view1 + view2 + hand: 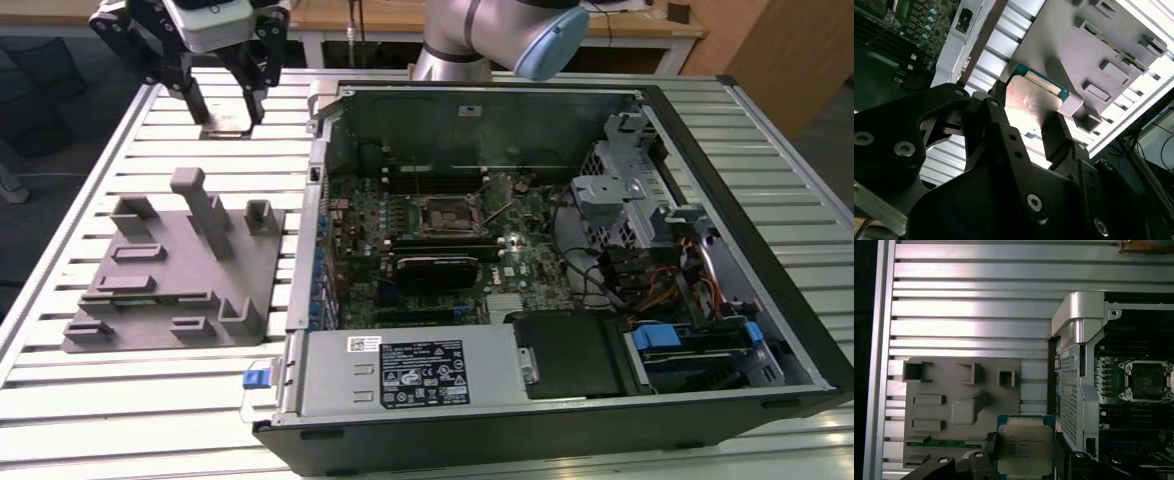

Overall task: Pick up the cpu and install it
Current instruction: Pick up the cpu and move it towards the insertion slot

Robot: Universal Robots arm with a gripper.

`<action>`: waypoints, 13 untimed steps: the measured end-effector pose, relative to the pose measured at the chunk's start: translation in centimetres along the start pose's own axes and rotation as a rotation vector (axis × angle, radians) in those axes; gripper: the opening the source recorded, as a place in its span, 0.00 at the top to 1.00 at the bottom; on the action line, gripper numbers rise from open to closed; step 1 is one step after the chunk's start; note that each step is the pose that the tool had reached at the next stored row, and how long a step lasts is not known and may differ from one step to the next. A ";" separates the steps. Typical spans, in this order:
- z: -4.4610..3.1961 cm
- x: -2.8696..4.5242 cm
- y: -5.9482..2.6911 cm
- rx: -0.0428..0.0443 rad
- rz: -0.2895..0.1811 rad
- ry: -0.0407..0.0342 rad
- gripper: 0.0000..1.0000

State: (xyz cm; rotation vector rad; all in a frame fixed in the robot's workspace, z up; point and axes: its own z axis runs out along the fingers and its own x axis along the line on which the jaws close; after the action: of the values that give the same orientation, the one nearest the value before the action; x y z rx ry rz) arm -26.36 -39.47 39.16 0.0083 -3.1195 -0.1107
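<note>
At the exterior view's upper left the gripper (226,118) clamps the cpu (1025,450) by its edges above the slatted table (134,400), grey holder block (174,265) nearby, open computer case (534,445) holding its motherboard (521,270) alongside.

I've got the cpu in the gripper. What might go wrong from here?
The gripper pinches the cpu by two edges alone, so it may slip or tilt. The case wall stands between it and the socket; a low path could strike it.
</note>
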 end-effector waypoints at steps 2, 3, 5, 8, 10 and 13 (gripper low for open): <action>0.01 -0.16 0.00 0.0000 0.000 0.0000 0.47; 0.02 -0.25 0.00 0.0000 0.000 0.0000 0.47; 0.02 -0.42 0.01 0.0000 0.000 0.0000 0.47; 0.05 -0.66 0.02 0.0000 0.000 0.0000 0.47; 0.06 -0.88 0.02 0.0000 0.000 0.0000 0.47; 0.07 -1.29 0.02 0.0000 0.000 0.0000 0.47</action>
State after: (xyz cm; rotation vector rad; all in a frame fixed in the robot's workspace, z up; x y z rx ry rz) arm -25.08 -39.43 39.07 0.0084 -3.1195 -0.1107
